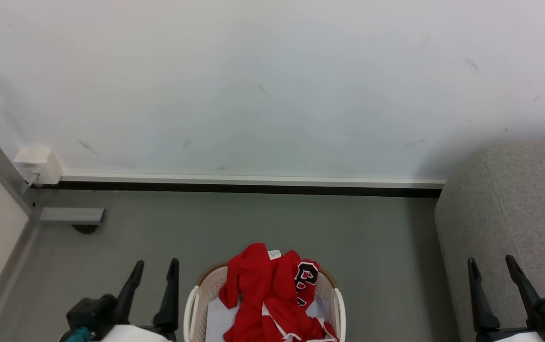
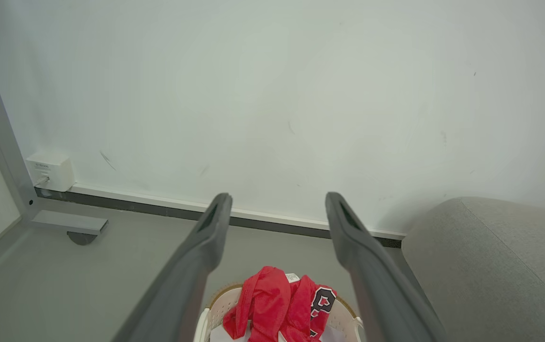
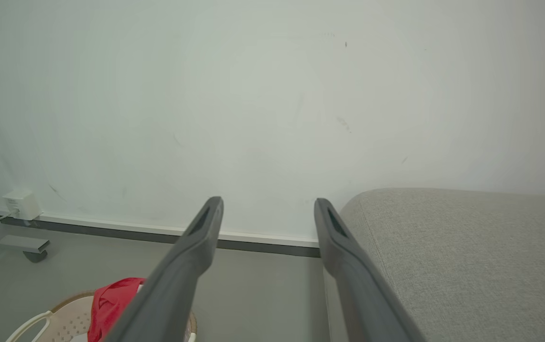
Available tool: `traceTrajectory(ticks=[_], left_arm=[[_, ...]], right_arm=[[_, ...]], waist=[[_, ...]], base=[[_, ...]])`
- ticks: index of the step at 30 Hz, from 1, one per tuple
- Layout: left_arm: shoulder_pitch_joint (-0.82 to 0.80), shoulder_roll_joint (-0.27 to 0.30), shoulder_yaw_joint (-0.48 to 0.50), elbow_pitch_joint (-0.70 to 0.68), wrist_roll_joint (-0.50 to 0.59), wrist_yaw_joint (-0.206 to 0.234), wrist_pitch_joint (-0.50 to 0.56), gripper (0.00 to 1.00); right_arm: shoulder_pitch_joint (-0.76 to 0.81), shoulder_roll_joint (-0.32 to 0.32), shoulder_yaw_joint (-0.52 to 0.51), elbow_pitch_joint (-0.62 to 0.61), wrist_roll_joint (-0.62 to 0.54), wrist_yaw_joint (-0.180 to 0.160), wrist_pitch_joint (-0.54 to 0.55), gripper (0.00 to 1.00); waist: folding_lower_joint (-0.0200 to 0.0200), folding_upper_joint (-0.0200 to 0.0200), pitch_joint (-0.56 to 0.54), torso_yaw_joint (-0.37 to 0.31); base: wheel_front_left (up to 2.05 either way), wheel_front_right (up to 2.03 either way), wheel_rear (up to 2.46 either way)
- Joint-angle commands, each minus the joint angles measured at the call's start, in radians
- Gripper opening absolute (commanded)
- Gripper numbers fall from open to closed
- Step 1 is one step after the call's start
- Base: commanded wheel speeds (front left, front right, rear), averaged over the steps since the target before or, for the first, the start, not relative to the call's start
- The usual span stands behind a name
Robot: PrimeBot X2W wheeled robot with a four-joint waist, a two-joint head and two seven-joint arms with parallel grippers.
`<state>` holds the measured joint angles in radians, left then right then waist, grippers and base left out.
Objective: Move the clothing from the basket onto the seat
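Red clothing with white trim, a black-and-white letter patch and a small white label is heaped in the white perforated basket at the bottom middle of the head view. The clothing and basket also appear low in the left wrist view, and the clothing at the lower left of the right wrist view. The light grey seat stands to the right. My left gripper is open, left of the basket. My right gripper is open in front of the seat. Both hold nothing.
A white wall with a dark baseboard runs behind the basket. A grey metal frame leg with a foot and a small white box on the wall stand at the left. Grey floor lies between basket and wall.
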<state>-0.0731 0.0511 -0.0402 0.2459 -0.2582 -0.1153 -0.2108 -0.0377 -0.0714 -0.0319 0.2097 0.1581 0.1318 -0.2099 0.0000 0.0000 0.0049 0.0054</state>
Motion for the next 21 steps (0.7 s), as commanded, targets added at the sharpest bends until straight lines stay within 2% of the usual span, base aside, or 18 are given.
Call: traceTrajectory(ticks=[1,21], left_arm=[[0.007,0.01,0.002,-0.004,0.032,-0.005,-0.01,1.0],[0.006,0.004,0.027,0.023,0.155,-0.009,-0.046,1.0]], right_arm=[[0.01,-0.001,-0.007,-0.007,-0.03,-0.002,-0.011,1.0],[0.02,0.015,-0.03,0.025,-0.093,-0.002,-0.048,1.0]], waist=[[0.0,0.0,0.0,0.0],[0.0,0.0,0.002,0.0]], base=[[0.0,0.0,0.0],[0.0,0.0,0.0]])
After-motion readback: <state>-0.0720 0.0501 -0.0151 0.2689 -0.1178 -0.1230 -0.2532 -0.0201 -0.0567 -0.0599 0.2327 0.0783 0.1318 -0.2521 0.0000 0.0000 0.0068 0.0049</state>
